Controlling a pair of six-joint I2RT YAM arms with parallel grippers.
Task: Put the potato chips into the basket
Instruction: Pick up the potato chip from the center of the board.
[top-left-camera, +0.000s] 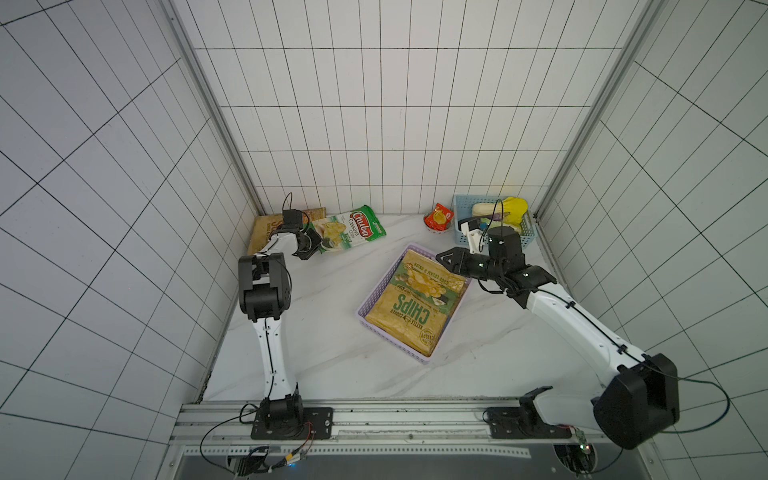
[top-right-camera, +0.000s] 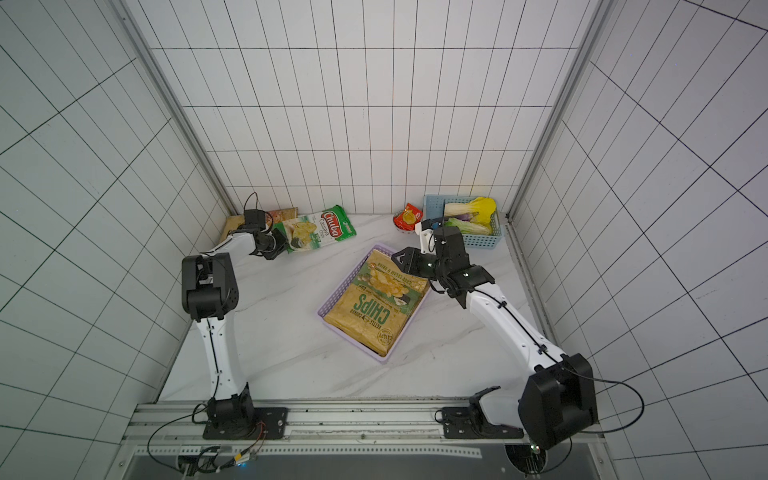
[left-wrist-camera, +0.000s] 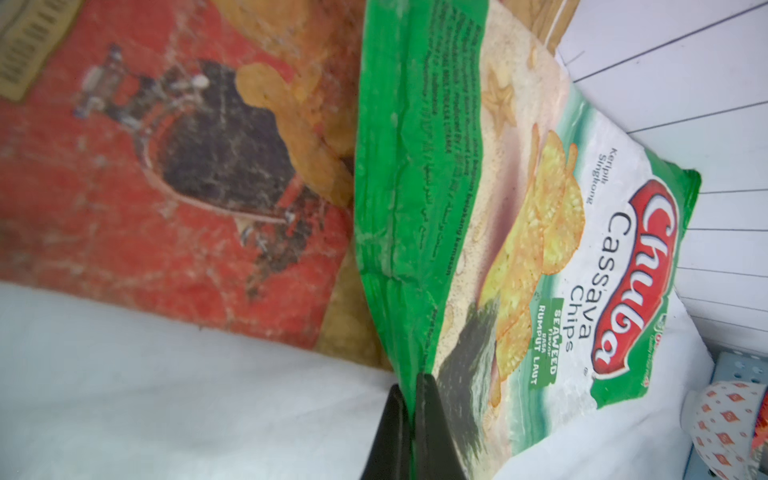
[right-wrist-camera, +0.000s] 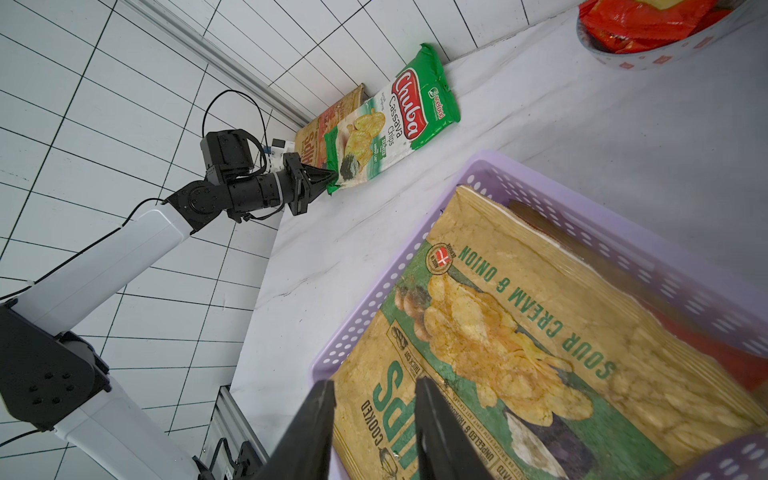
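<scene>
Two chips bags lie outside the large shallow lilac plastic basket (top-left-camera: 379, 286) with perforated sides, both to its far left on the white marble-patterned table (top-left-camera: 316, 332). The first, a flat tan and red chips bag (top-left-camera: 261, 235), is in the corner by the wall. The second, a green and white Chuba cassava chips bag (top-left-camera: 353, 228), lies partly over it, on the side nearer the lilac basket. The left gripper (left-wrist-camera: 411, 386) is at the near edge of this cassava bag, and its two black fingers (left-wrist-camera: 436, 415) are pressed together on the green seam. Inside the lilac basket one large tan CHIPS bag (top-left-camera: 411, 303) with green letters lies on top. Under it the right wrist view shows dark and red edges, but how many bags are below I cannot tell. The right gripper (right-wrist-camera: 374, 386) hangs over the far right corner of the lilac basket, above the tan bag. Its two fingers (right-wrist-camera: 432, 415) stand apart, with nothing between them. Behind the lilac basket, to the right, one small red-orange snack packet (top-left-camera: 438, 216) sits in a white bowl (right-wrist-camera: 648, 58) with orange marks. Further right stands one smaller light blue perforated basket (top-left-camera: 461, 235) with vegetables (top-left-camera: 513, 208) in it.
</scene>
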